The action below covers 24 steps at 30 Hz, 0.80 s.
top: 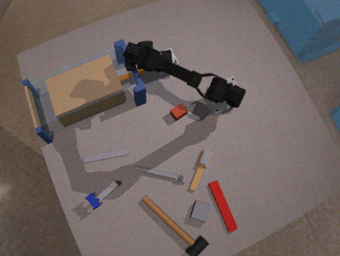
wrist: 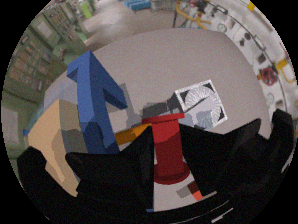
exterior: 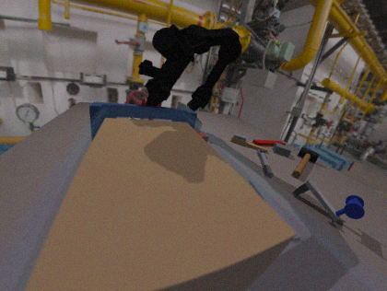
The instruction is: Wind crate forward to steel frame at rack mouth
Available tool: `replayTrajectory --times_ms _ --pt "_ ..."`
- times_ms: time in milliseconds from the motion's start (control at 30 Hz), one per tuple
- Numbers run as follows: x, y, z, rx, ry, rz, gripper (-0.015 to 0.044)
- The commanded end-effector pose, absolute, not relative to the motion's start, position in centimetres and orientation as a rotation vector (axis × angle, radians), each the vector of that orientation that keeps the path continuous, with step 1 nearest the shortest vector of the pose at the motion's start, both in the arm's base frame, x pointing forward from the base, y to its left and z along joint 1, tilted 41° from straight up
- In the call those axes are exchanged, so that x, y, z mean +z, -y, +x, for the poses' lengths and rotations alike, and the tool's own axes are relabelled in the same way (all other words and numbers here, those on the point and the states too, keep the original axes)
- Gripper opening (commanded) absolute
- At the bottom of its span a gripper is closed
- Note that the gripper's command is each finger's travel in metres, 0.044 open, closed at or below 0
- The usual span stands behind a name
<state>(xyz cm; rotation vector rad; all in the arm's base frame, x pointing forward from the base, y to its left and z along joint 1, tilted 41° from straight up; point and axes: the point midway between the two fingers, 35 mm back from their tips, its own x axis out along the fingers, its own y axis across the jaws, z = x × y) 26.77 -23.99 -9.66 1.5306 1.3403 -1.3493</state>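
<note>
The tan crate (top: 81,87) (exterior: 157,198) (wrist: 46,134) sits, looking flat, inside the clear-panelled cubby. A small gap shows between its front and the blue frame (top: 140,94) (exterior: 143,110) (wrist: 89,95) in the top view. An orange rod (top: 126,76) (wrist: 129,135) runs forward through the frame. My gripper (wrist: 162,127) is shut on the red handle grip (wrist: 169,150), which stands upright between the fingers. A pale-edged boxy part (wrist: 211,87), seemingly the winch, lies just beyond; the arm hides most of it in the top view. The key and its hole are hidden.
A small orange-red block (top: 179,112) lies near the arm base. Away from the cubby lie a blue-knobbed crank (top: 93,201), a flat grey bar (top: 106,156), a grey wrench-like tool (top: 159,174), a brush (top: 198,176), a hammer (top: 167,220), a grey block (top: 200,211) and a red bar (top: 223,206).
</note>
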Motion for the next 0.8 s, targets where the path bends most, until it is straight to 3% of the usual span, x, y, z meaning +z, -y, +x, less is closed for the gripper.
replayTrajectory --times_ms 0,767 --pt "-9.0 22.4 26.5 -1.341 -1.373 1.543 0.0" --pt "-7.6 20.7 25.4 -1.341 -1.374 1.544 0.0"
